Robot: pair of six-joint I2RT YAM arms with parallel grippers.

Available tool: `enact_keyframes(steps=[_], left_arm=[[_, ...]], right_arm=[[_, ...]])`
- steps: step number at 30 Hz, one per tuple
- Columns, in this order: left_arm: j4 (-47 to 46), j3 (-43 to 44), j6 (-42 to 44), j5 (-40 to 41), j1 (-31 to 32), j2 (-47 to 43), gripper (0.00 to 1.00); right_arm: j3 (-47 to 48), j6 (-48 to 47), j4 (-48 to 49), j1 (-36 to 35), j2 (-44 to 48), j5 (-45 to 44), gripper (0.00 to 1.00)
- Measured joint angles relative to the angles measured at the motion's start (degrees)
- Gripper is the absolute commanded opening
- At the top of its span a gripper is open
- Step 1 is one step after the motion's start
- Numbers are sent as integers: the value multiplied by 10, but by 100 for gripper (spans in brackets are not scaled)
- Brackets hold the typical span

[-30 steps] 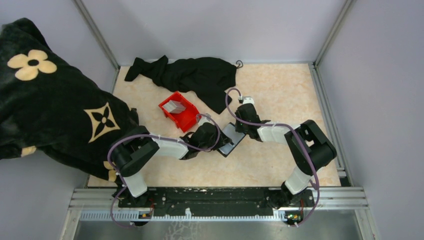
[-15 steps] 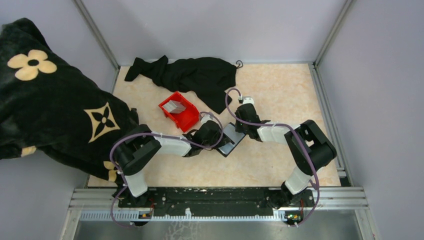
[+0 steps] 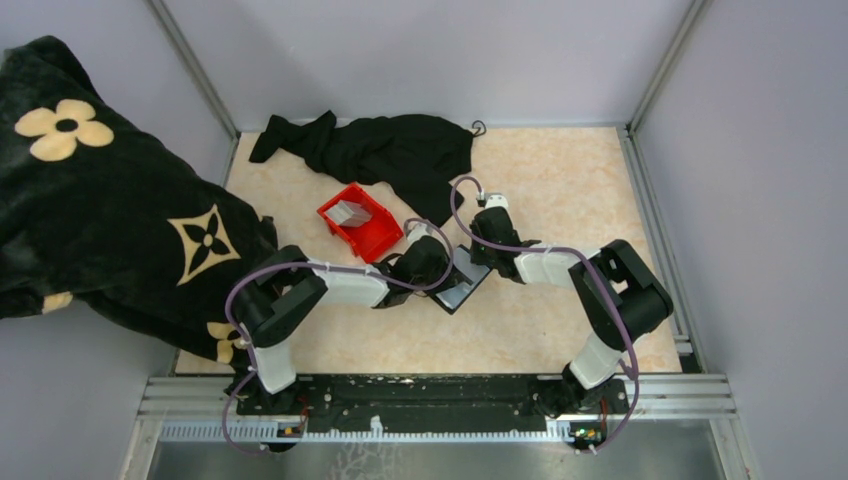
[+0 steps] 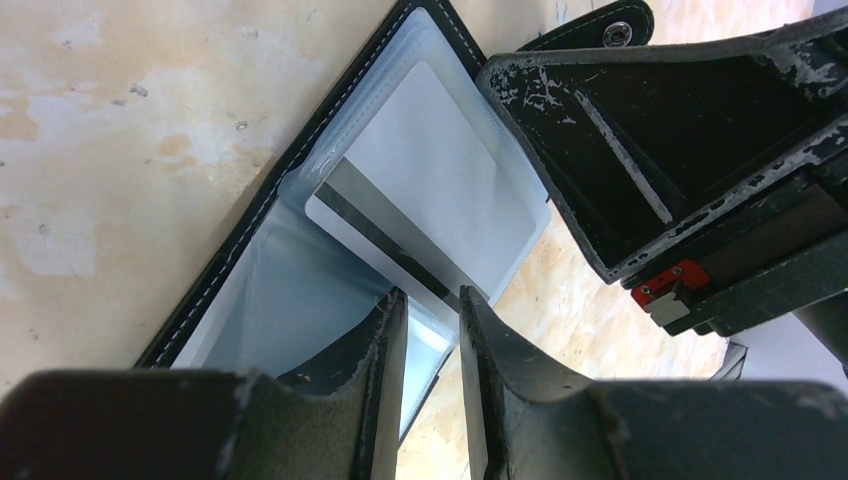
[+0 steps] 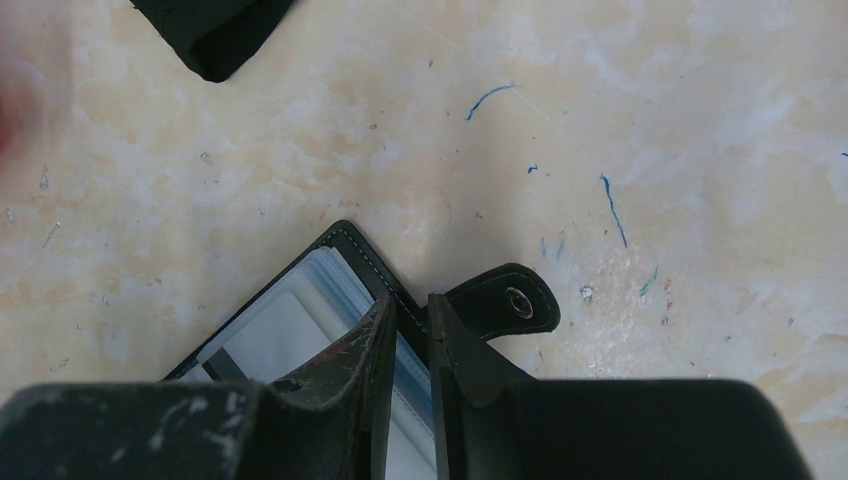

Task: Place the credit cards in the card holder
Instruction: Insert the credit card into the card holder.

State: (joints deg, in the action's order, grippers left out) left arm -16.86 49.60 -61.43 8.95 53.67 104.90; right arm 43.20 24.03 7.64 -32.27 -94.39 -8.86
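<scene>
Left arm [image 3: 345, 288] and right arm [image 3: 545, 265] meeting over card holder [image 3: 462, 291], red bin [image 3: 375, 240] beside, perhaps holding cards [image 3: 350, 212]

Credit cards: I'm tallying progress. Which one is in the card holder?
The grey-white card with a dark stripe, partly inside the open card holder's clear sleeve; the other cards lie in the red bin.

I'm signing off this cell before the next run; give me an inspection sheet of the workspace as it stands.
Surface: beige marbled table, a few blue marks.
Job's things: card holder lies open; one pale card partly in its clear sleeve; more cards in the red bin.
Clutter: black cloth at the back; flowered blanket draped at the left.
Grippers: left gripper, jaws narrowly apart at the card's edge, grip unclear; right gripper shut on the card holder's edge beside the snap tab.
Cables: purple cables loop over both arms; no snag seen.
Surroundings: plain walls, metal frame posts.
</scene>
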Motion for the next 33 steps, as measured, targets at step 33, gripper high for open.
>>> enact_keyframes(steps=[33], left_arm=[[-9,-16,17,22,-68,-11,35]], right_arm=[[-20,11,-4,-15,24,14,34]])
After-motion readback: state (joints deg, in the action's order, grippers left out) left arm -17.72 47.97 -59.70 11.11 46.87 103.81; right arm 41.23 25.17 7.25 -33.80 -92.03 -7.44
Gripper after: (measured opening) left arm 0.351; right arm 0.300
